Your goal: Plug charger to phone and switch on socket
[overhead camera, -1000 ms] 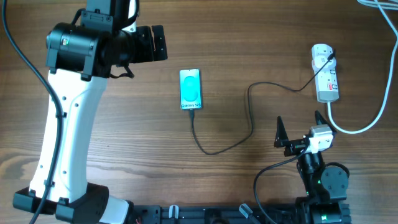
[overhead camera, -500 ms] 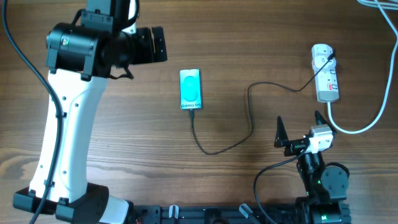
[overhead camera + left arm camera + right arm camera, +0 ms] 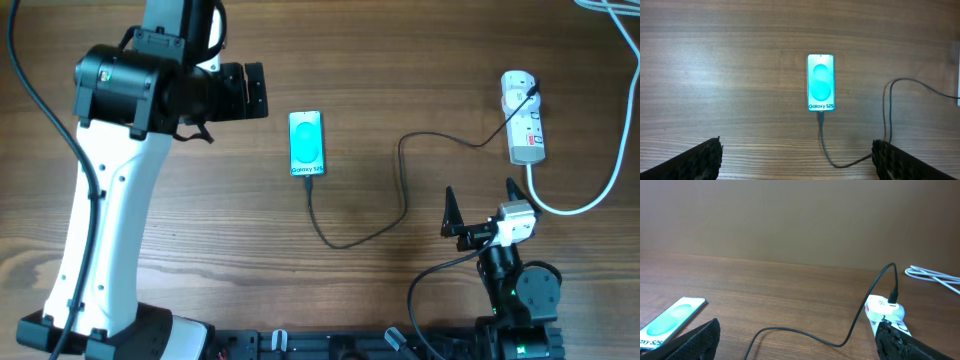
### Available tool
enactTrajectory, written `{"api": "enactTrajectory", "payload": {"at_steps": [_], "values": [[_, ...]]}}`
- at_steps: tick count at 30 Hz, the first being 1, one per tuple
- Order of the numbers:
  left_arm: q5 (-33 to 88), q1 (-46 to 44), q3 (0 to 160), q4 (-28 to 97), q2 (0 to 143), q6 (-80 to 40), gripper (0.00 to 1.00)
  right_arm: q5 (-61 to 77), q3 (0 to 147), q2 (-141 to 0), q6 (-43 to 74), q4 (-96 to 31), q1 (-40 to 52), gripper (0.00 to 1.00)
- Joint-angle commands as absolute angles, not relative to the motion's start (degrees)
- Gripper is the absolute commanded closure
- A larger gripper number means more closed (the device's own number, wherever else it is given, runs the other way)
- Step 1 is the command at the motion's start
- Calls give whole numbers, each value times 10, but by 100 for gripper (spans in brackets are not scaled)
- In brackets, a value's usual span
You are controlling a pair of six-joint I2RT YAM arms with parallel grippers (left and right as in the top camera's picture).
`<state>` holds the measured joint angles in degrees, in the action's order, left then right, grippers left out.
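Wood-grain tabletop [image 3: 400,60], phone [image 3: 306,143] lying flat, brown wall [image 3: 790,215] behind

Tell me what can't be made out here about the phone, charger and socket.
Socket switch: too small overhead to read on or off; in the right wrist view a finger covers much of the socket.
Charger tip at the phone: too small, overhead and left wrist, to tell if fully seated.
White cord: cut off by the overhead frame's right edge.
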<state>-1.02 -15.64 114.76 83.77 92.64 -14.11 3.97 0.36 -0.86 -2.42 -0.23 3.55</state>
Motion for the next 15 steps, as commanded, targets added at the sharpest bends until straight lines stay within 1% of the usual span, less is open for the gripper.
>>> {"api": "enactTrajectory", "payload": {"at_steps": [1,7,10,15], "values": [[-9,-159,1101,837,894,-147,0,36,3,-2,-14,-1,33,0],[-5,-159,952,781,812,-146,0,36,4,-2,-14,-1,33,0],[-5,-159,870,776,758,-146,0,36,3,-2,-14,-1,33,0],[-10,-158,815,778,698,-143,0,36,4,-2,-14,-1,33,0]]}}
